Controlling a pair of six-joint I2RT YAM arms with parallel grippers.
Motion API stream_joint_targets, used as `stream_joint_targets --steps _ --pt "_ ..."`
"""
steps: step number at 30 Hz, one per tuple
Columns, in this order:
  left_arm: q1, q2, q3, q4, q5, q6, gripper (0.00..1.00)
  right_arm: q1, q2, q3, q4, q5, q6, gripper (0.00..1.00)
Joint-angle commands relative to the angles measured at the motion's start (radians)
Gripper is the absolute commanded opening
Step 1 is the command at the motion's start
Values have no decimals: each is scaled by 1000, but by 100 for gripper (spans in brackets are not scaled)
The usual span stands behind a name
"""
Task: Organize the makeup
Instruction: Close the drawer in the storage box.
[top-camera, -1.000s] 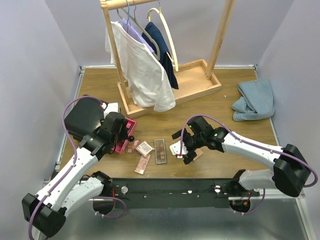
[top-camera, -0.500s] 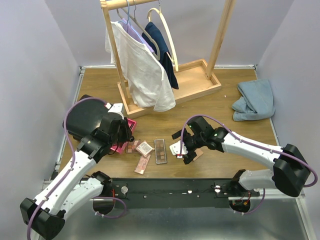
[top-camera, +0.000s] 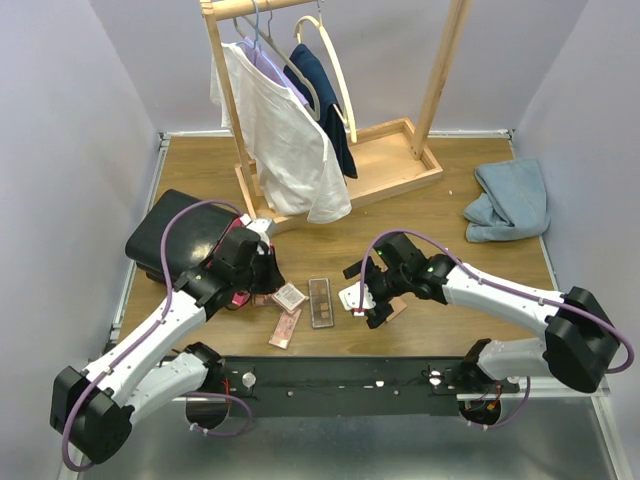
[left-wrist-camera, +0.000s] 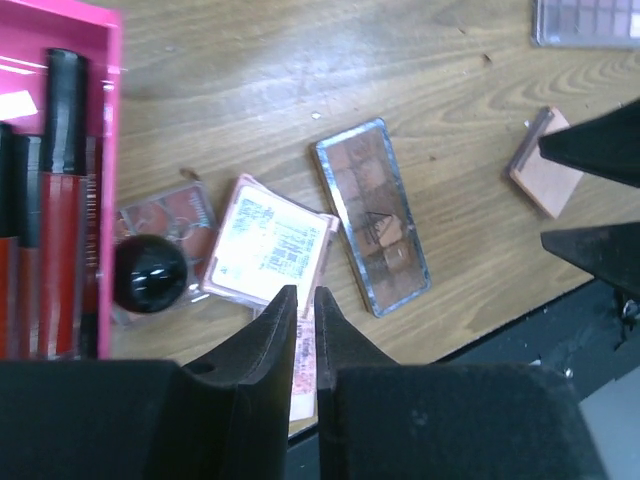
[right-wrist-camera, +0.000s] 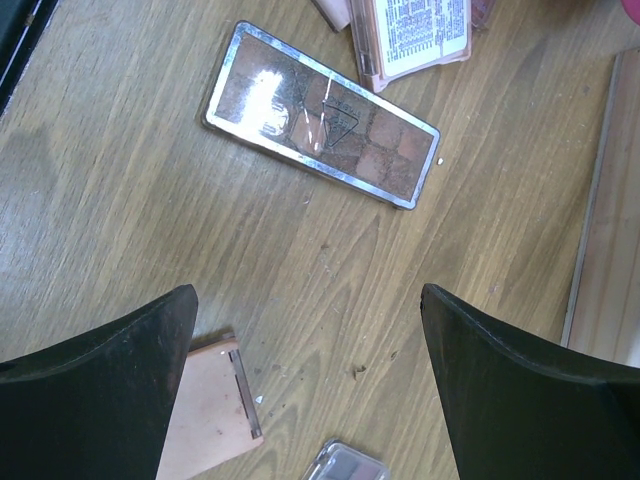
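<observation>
Hovering at the bottom centre of the left wrist view, the left gripper has its jaws almost together, with a thin empty slit between them, over the lower edge of a labelled pink compact. A long eyeshadow palette lies just to its right. Red tubes sit in the pink drawer at the left edge. The right gripper gapes wide and empty, with a peach compact at the lower left of its own view.
</observation>
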Motion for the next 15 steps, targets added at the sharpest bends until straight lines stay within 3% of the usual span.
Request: stream_joint_targets --steps 1,6,15 --pt "-57 19 -11 50 8 -26 20 -5 14 -20 25 17 9 100" --pt "-163 79 -4 62 -74 -53 20 -5 18 -22 27 20 8 100" --pt "-255 185 26 47 -245 -87 20 -5 20 -23 28 26 9 100"
